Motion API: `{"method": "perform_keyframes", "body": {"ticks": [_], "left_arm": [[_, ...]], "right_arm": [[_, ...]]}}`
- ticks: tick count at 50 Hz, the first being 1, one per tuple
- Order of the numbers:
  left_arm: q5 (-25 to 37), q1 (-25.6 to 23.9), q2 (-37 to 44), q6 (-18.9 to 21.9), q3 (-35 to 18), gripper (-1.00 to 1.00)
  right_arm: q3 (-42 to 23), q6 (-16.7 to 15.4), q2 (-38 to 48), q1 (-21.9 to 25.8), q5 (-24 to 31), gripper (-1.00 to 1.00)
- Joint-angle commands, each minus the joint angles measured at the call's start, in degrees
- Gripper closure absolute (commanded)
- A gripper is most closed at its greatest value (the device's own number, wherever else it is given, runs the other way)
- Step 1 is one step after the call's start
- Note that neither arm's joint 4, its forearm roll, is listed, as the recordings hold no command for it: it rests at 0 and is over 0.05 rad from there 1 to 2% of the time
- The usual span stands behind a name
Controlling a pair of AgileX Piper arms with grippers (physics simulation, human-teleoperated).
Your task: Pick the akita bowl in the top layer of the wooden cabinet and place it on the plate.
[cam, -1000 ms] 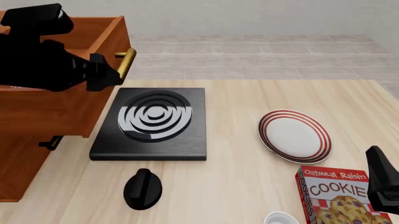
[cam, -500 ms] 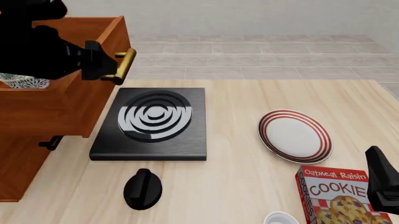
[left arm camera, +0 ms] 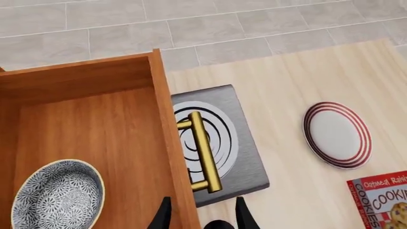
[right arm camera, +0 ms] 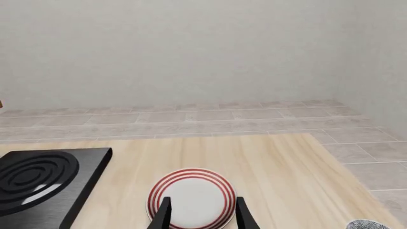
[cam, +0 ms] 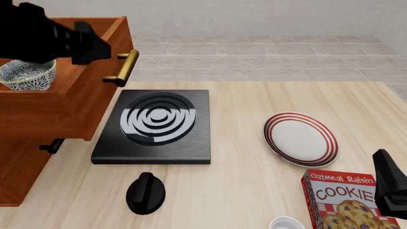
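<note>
The left gripper point(left arm camera: 200, 215) has let go of the brass handle point(cam: 122, 67) and risen, jaws parted and empty, uncovering the akita bowl point(cam: 26, 74) inside the top layer point(left arm camera: 95, 119), ready for picking.

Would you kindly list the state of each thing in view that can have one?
top drawer: pulled open
speckled bowl: upright inside the top drawer, not held
plate: flat on the table, bare
left gripper: open, above the drawer's front edge
right gripper: open, holding nothing
cookie box: closed, lying flat
</note>
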Motion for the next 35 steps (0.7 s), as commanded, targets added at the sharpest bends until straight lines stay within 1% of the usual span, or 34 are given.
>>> {"method": "perform_keyframes", "body": {"ticks": [1, 12, 15, 23, 24, 25, 35], "left_arm": [[0.76, 0.7, 0.16, 1.34, -2.07, -1.0], [1.77, 1.7, 0.43, 2.58, -4.48, -1.0], [2.16, 2.04, 0.65, 3.74, -5.49, -1.0], [3.65, 3.23, 1.25, 4.69, -9.1, -1.0], [3.74, 3.63, 1.31, 5.81, -9.21, -1.0], [3.77, 3.81, 1.48, 5.23, -9.75, -1.0], [4.31, 5.2, 3.0, 7.57, -11.79, -1.0]], "right_arm": [[0.01, -0.02, 0.0, 0.0, -0.06, -1.0], [-0.02, -0.03, 0.0, 0.01, -0.04, -1.0], [-0.03, -0.04, 0.0, -0.01, -0.04, -1.0], [-0.06, -0.02, 0.0, -0.02, -0.05, -1.0], [-0.06, -0.02, 0.0, -0.02, -0.06, -1.0], [-0.05, 0.01, 0.0, -0.01, -0.05, -1.0], [-0.04, -0.14, 0.0, 0.02, -0.06, -1.0]]}}
